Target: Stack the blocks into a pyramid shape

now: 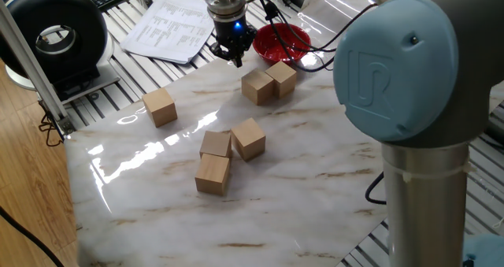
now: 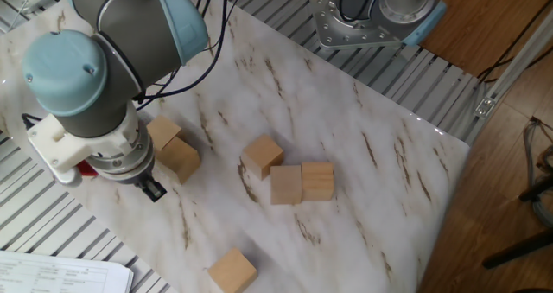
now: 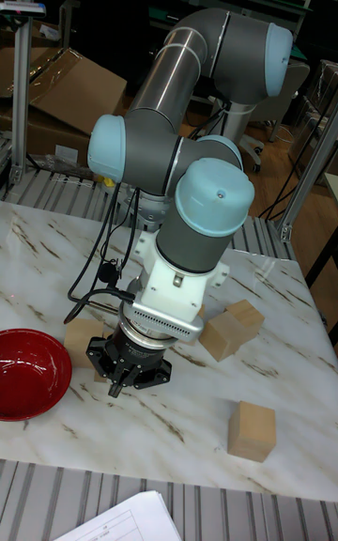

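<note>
At the far edge of the marble table (image 1: 157, 220), your gripper (image 1: 233, 53) hangs beside the red bowl (image 1: 281, 42), carrying nothing that shows; its fingers are closed together. All six blocks lie flat: a touching pair (image 1: 268, 82) just in front of the gripper, three clustered mid-table (image 1: 228, 153), one alone at the left (image 1: 160, 106). Nothing is stacked yet, so I judge you are at the first pick; the next move calls for lining up over the nearest pair. The arm hides part of that pair in the other views.
</note>
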Controlling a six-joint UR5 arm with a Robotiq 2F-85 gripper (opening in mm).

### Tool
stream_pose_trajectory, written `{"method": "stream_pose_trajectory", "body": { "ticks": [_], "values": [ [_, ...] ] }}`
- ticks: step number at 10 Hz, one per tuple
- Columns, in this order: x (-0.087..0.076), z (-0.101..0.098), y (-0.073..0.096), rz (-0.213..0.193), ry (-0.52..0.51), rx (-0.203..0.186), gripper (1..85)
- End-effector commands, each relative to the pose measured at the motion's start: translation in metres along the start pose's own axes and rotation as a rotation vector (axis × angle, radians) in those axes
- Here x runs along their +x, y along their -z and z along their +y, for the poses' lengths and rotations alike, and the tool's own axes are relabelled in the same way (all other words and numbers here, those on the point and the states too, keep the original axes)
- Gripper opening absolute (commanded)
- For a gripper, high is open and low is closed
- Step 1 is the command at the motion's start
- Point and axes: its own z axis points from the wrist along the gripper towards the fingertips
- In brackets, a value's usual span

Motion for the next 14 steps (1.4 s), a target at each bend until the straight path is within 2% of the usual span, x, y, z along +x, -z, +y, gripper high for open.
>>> {"method": "stream_pose_trajectory", "body": {
  "ticks": [1,5,8,14],
  "values": [
    [0.007,0.003,-0.002,0.003,-0.008,-0.024,1.3],
    [0.019,0.006,-0.007,-0.002,-0.011,-0.035,1.3],
    [0.024,0.006,-0.004,0.006,-0.011,-0.039,1.3],
    [0.031,0.001,-0.006,0.011,-0.007,-0.046,1.3]
  ]
}}
